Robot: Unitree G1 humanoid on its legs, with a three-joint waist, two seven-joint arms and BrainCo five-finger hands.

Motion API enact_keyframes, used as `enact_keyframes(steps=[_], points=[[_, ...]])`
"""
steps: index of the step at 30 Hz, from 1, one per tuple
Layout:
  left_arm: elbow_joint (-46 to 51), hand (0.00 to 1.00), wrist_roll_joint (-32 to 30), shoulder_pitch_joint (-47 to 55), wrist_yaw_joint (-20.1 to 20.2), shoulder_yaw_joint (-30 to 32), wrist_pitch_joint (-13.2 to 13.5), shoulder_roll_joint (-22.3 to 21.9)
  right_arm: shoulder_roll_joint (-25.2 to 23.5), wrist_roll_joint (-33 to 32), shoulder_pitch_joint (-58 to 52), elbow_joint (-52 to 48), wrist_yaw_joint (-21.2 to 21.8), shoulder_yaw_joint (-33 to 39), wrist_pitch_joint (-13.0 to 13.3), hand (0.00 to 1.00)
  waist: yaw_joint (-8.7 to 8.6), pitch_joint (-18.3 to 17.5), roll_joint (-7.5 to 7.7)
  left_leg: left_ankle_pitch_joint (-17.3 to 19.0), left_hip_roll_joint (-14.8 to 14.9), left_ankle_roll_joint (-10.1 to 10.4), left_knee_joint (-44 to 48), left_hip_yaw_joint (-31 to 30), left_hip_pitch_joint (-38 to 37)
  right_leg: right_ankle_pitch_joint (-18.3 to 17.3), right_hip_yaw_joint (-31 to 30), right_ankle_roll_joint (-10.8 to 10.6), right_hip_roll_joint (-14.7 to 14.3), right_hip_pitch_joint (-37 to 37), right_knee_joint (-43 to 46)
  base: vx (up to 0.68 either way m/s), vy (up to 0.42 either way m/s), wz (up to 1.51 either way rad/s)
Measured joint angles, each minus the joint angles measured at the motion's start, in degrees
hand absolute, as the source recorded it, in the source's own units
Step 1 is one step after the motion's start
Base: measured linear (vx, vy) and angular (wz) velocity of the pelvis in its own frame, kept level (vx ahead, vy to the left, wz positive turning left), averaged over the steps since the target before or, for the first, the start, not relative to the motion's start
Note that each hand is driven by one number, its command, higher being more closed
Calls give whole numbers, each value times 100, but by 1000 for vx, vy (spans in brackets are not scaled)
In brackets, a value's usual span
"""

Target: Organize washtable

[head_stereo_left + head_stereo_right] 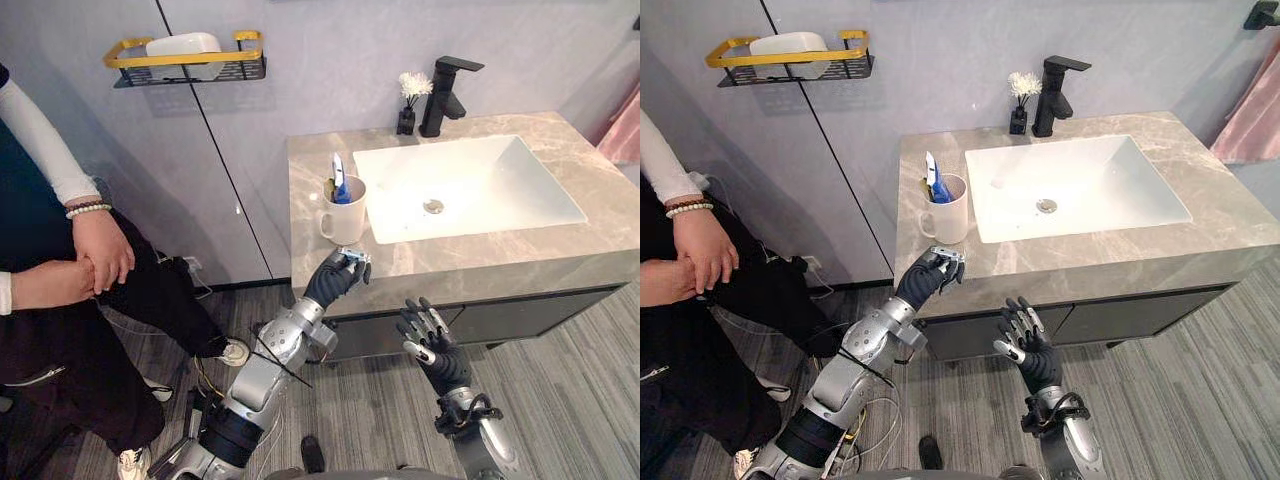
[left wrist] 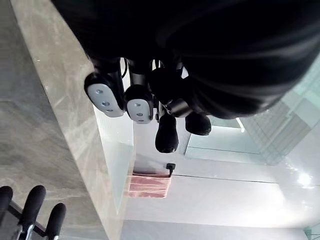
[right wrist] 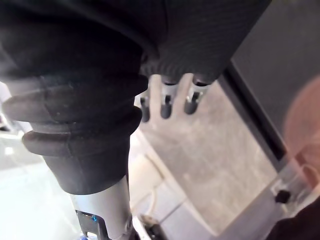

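One mug point(image 1: 343, 218), one sink point(image 1: 490, 185), one faucet point(image 1: 447, 95), one wall basket point(image 1: 240, 70).

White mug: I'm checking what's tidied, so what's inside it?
A blue-and-white toothbrush-like item stands in the mug; its lower end and the mug's bottom are hidden by its wall.

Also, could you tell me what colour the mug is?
The mug is white, clearest in the left eye view.
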State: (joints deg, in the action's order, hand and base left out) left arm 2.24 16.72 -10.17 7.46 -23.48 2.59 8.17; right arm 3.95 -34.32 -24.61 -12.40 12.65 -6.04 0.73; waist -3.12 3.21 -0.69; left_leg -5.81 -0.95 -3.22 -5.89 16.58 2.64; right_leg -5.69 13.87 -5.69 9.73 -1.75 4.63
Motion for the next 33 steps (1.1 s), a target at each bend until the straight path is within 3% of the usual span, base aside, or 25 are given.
enact_keyframes(steps=[14,33], points=[[-478,100,-175,-507,-39,-93,-22,11,125,-9,56,-29,6,63,0,0,-60,124,237,-14,93,-3,-1,257,343,151,-306,40,-70,430,-12,-12,21,-9],[-657,100,-386,-1021,-148,194,-73,56,209,-112,58,-234,26,201,-1,0,-74,537,337,-38,95,-34,1,334,515,253,-333,5,-77,595,-90,36,6,-2]])
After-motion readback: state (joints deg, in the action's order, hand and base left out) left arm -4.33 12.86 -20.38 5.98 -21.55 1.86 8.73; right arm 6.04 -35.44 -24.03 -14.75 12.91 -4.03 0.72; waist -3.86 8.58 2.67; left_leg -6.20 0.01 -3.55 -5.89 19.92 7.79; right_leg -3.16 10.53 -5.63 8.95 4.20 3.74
